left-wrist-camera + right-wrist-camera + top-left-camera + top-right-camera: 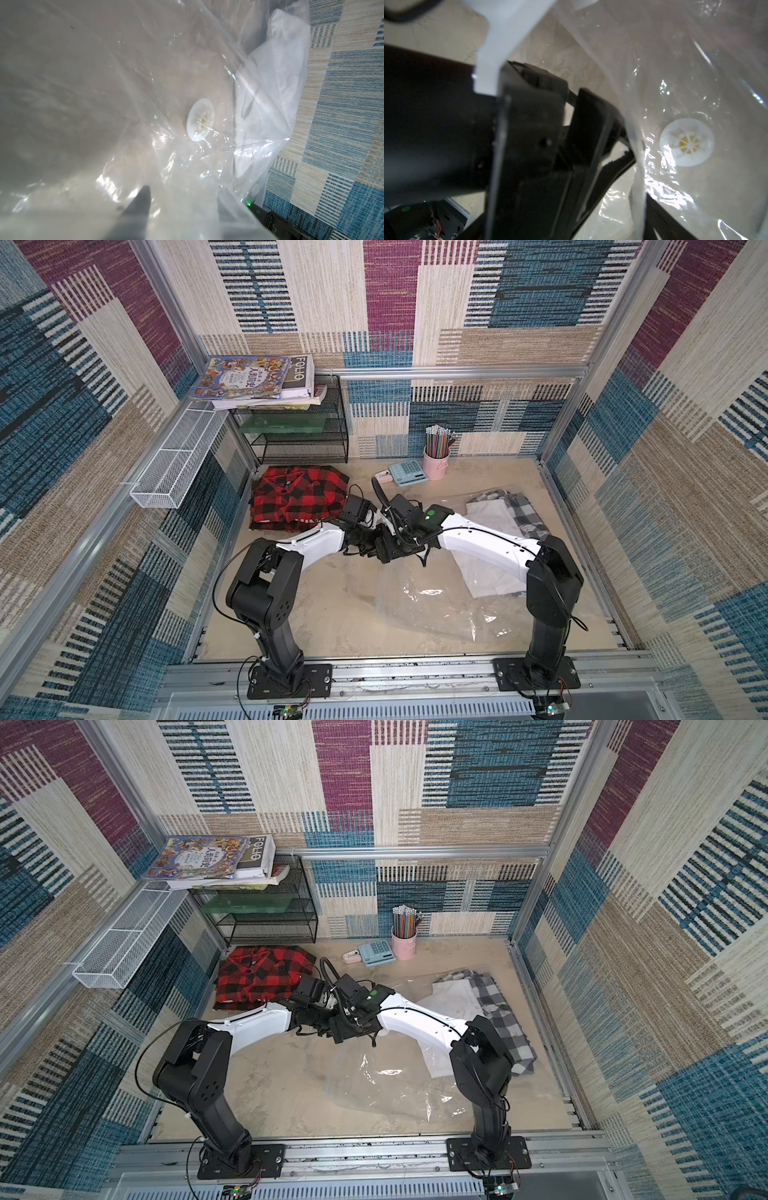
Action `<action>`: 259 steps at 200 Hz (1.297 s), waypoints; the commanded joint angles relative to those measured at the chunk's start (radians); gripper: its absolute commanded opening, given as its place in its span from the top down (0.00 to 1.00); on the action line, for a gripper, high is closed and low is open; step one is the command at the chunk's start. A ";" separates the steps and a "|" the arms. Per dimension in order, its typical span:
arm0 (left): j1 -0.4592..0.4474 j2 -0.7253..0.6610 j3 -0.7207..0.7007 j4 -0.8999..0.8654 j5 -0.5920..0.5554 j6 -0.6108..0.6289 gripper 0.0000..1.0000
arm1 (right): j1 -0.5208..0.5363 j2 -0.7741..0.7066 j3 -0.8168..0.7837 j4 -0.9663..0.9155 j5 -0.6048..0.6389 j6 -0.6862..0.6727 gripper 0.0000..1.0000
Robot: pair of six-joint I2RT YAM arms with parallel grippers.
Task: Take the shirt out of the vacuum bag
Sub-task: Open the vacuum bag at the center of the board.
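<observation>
One clear bag (436, 605) with one valve (200, 120) is recorded on the right half of the table (324, 614), one white shirt (488, 576) inside; the left gripper (182, 193) is seen parted, the right gripper (390, 551) is wide open.

Widest free room for you: bare tabletop (316, 614) near left, between left arm (307, 543) and bag (436, 605). Bag film covers near-right tabletop. White shirt (490, 518) and grey checked shirt (523, 510) fill far right. Left arm and right arm (486, 541) crowd centre, wrists close together. Far left blocked: red plaid shirt (299, 497), black rack (299, 439) behind it. Calculator (408, 472) and pink cup (436, 464) line far edge.
</observation>
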State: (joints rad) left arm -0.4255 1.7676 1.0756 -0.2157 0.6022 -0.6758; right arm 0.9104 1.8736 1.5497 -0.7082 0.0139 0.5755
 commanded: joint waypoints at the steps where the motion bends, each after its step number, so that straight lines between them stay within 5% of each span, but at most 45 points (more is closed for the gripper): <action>1: 0.000 0.003 0.005 0.023 0.030 0.019 0.47 | 0.014 -0.001 -0.003 -0.031 0.100 0.026 0.18; 58: 0.000 -0.005 0.018 -0.009 0.030 0.046 0.47 | 0.005 -0.012 -0.003 -0.043 0.143 0.065 0.47; 102: 0.019 -0.049 0.003 -0.077 0.018 0.069 0.47 | -0.014 -0.040 0.001 -0.027 0.137 0.073 1.00; 181: 0.052 -0.239 -0.087 -0.113 -0.075 0.006 0.36 | -0.071 -0.071 0.106 0.001 0.141 0.078 1.00; 259: 0.052 -0.017 0.051 0.029 0.091 -0.015 0.33 | -0.040 -0.011 0.292 -0.043 0.032 0.054 1.00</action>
State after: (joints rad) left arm -0.3725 1.7092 1.0988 -0.2695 0.6079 -0.6746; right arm 0.8486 1.8587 1.8347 -0.7433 0.0959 0.6308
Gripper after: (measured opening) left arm 0.667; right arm 0.054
